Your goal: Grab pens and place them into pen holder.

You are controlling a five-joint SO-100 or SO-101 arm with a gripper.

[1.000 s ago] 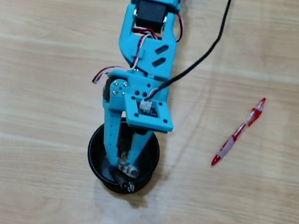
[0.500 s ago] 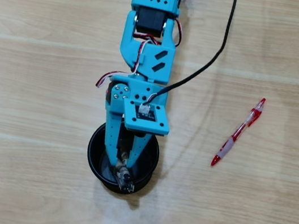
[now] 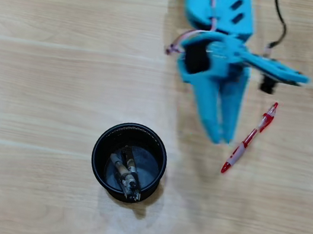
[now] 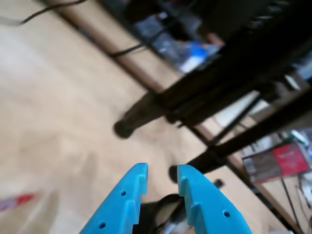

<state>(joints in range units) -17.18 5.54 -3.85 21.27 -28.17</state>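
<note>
A black round pen holder (image 3: pixel 100 141) stands on the wooden table in the overhead view, with a couple of pens (image 3: pixel 127 175) lying inside it. A red and white pen (image 3: pixel 249 138) lies on the table to the right of it. My blue gripper (image 3: pixel 221 138) points down the picture, between holder and pen, just left of the red pen and above the table. Its jaws stand slightly apart with nothing between them. In the wrist view the gripper (image 4: pixel 161 171) shows the same narrow gap, and the red pen (image 4: pixel 17 200) is a blur at the lower left.
A black cable (image 3: pixel 278 23) and a small black part (image 3: pixel 267 85) are attached to the arm at the top right of the overhead view. In the wrist view, black legs (image 4: pixel 146 109) stand on the table near its far edge, with clutter beyond.
</note>
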